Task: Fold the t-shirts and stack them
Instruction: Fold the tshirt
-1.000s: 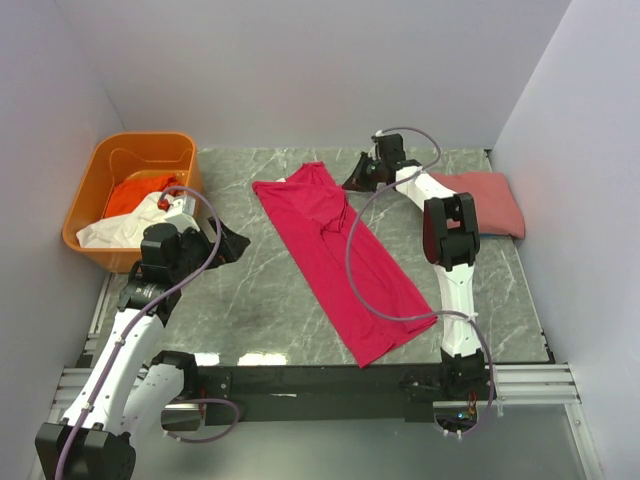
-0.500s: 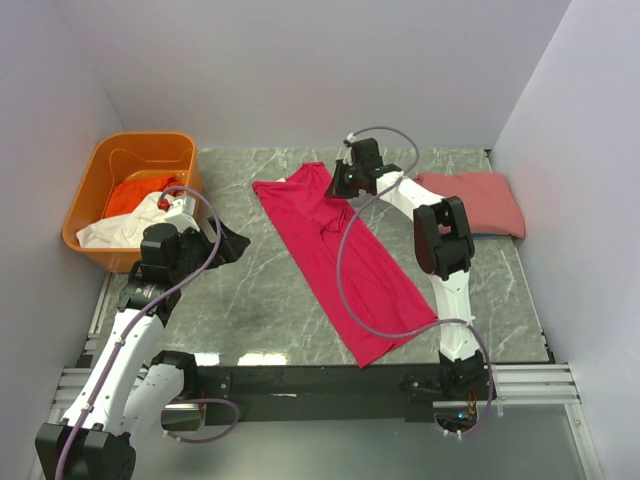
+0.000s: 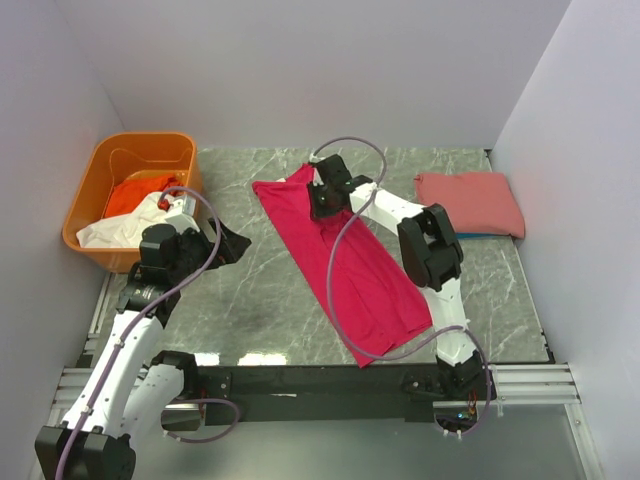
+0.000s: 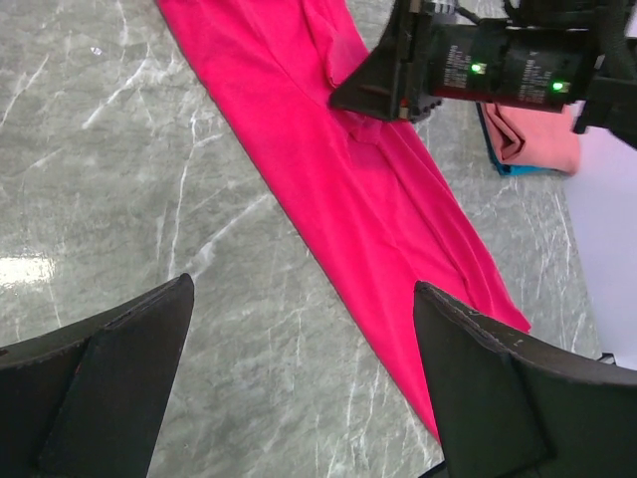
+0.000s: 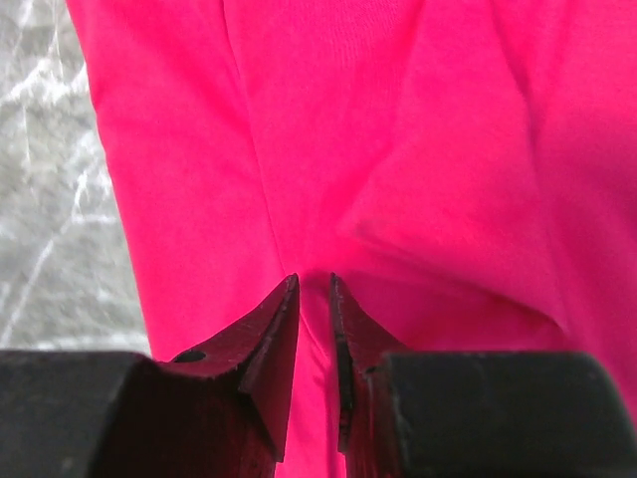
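A large crimson-pink t-shirt (image 3: 345, 255) lies as a long diagonal band on the marble table, folded lengthwise. My right gripper (image 3: 318, 195) is low over its far end, fingers pointing down at the cloth (image 5: 328, 129). In the right wrist view the right gripper (image 5: 314, 284) has its jaws a narrow gap apart, with pink cloth showing in the gap. My left gripper (image 4: 304, 289) hovers wide open above bare table left of the shirt (image 4: 328, 169), holding nothing. A folded salmon-pink t-shirt (image 3: 470, 203) rests at the back right, on a blue one (image 3: 490, 236).
An orange plastic tub (image 3: 140, 140) stands at the back left, with an orange shirt (image 3: 135, 192) and a white one (image 3: 115, 232) inside. White walls close in the table on three sides. The right arm reaches across the far middle.
My right gripper has swept leftward from the shirt's far right side to its far end, passing over the cloth, and its jaws have parted slightly. The left arm stayed still.
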